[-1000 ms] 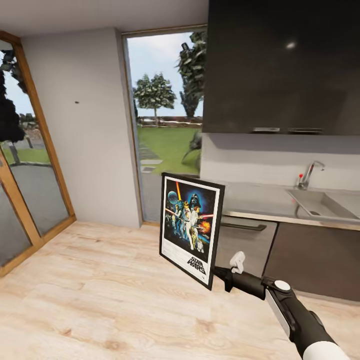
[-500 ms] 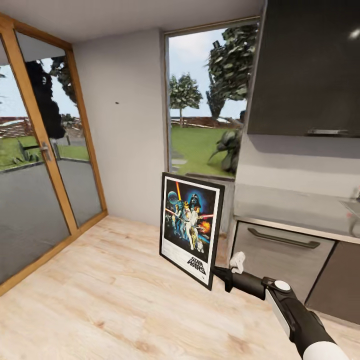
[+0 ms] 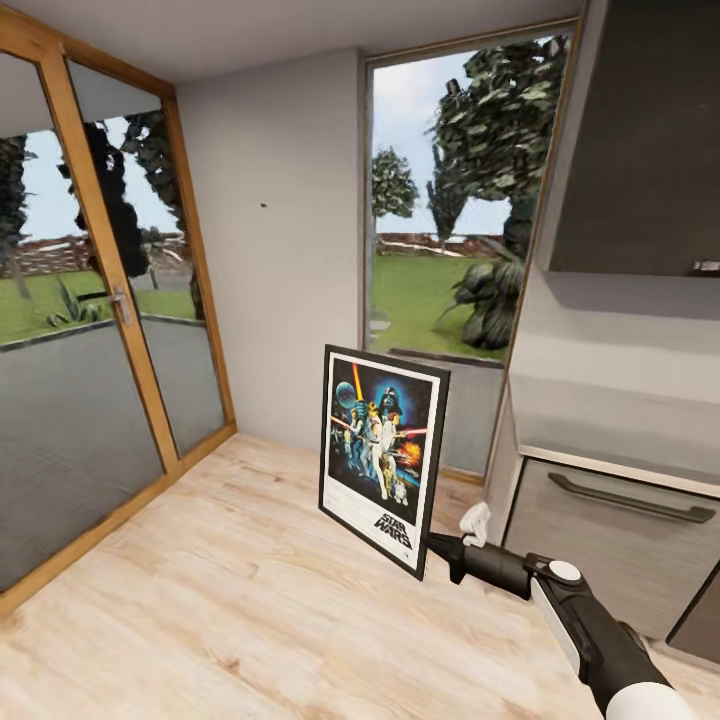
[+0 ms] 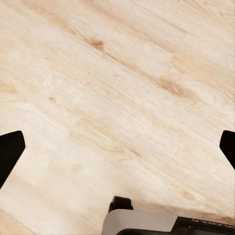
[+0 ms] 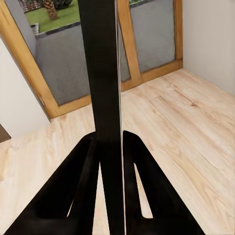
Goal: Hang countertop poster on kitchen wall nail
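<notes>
The poster (image 3: 380,455), black-framed with a white border and the "STAR WARS" title, hangs upright in mid-air over the wood floor, a little tilted. My right gripper (image 3: 432,545) is shut on its lower right corner. In the right wrist view the poster's thin black edge (image 5: 104,73) runs straight up between the two dark fingers (image 5: 78,181) of the right gripper (image 5: 110,142). A small dark nail (image 3: 263,206) sticks out of the grey wall ahead. The kitchen countertop (image 3: 610,420) lies at the right. My left gripper (image 4: 117,147) stands open over bare floor.
Wood-framed glass doors (image 3: 100,330) fill the left side. A tall window (image 3: 450,210) sits beside the nail wall. A dark upper cabinet (image 3: 650,150) and a grey drawer front with a handle (image 3: 630,500) stand at the right. Light wood floor (image 3: 200,600) stretches ahead.
The whole view has swung left: the sink and tap have left the picture and the glass doors fill more of it. The poster and right arm keep their place in the picture.
</notes>
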Robot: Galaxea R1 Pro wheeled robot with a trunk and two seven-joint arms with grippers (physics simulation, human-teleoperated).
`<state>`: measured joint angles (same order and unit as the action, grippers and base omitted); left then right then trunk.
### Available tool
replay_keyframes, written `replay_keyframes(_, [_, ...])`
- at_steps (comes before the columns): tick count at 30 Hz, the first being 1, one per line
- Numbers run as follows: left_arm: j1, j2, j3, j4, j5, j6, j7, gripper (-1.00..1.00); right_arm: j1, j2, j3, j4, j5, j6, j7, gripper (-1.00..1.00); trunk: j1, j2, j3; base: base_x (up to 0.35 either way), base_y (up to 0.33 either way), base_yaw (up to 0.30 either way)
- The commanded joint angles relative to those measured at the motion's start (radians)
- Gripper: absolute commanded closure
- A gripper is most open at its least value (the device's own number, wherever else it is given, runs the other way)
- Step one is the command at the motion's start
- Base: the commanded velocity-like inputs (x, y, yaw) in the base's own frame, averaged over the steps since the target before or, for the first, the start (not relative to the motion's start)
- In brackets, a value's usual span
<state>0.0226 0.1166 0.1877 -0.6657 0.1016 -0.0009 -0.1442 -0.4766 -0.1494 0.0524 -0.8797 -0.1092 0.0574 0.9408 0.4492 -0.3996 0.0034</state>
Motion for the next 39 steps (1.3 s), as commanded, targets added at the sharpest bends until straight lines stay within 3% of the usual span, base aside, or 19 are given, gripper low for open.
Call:
replay_keyframes(1, [0.000,0.000,0.001,0.000,0.010,0.000,-0.006,-1.00,0.000,-0.001,0.003,0.001,-0.012,0.009,0.004,1.00,0.001,0.000,0.000,0.223,0.301,0.002])
replay_keyframes(39, [0.001,0.000,-0.001,0.000,0.010,0.002,-0.008,-1.00,0.000,-0.001,0.003,0.001,-0.012,0.009,0.003,1.00,0.001,0.000,0.000,0.226,0.297,0.000])
